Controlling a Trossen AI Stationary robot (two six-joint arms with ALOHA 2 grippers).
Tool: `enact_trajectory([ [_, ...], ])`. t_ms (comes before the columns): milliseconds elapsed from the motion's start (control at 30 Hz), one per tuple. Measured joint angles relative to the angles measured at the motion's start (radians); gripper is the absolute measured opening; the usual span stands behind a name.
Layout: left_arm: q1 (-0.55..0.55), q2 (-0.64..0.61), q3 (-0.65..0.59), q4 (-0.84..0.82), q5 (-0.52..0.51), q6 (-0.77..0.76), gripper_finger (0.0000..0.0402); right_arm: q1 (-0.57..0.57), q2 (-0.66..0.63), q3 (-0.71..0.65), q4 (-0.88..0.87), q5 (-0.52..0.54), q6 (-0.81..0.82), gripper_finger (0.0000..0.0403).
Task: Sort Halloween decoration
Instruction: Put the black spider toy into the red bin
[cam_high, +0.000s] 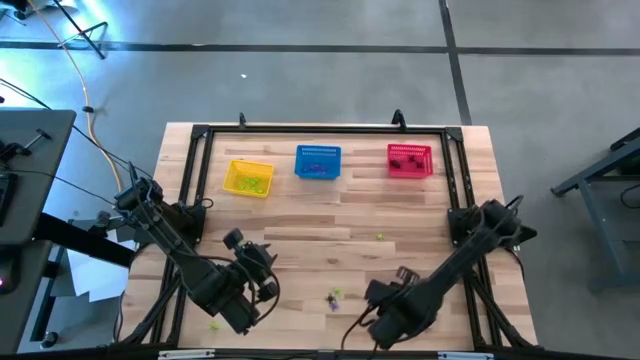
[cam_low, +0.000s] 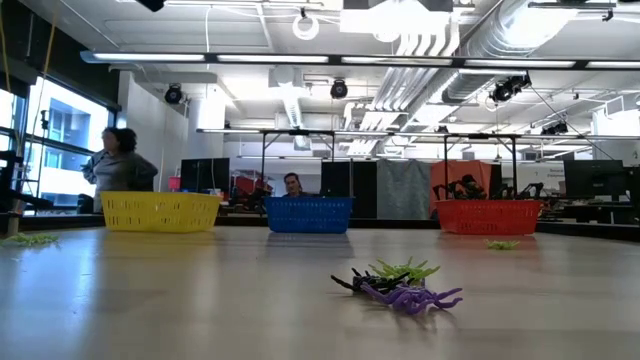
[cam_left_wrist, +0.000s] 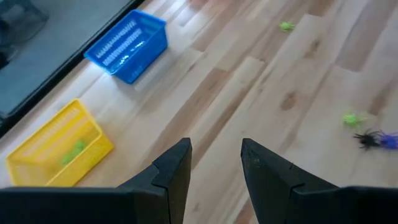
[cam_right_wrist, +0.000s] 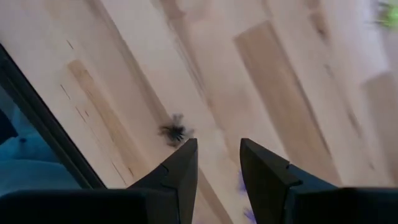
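Observation:
The Halloween decoration is tiny plastic spiders scattered on the wooden table. A black, a green and a purple one lie together near the front, also seen as a cluster in the high view. Single green spiders lie at mid-table and at the front left. My left gripper is open above the table, left of the cluster, slanting down toward the far side. My right gripper is open and points down just right of the cluster, with a black spider and a purple one on the wood below it.
Three mesh baskets stand in a row at the far side: yellow, blue and red, each with small trinkets inside. A black frame borders the table. Bare wood lies between the baskets and the arms. People show in the room beyond.

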Motion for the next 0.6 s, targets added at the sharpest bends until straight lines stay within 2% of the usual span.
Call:
enact_trajectory([
  [267,-0.018,0.000,0.000,0.071,0.026,0.054,0.0131,0.013,0.094,0.000,0.118,-0.040,-0.020,0.0114],
  [600,-0.064,0.000,0.000,0.105,0.026,0.047,0.0131,0.040,0.145,0.000,0.129,-0.041,0.011,0.0114],
])
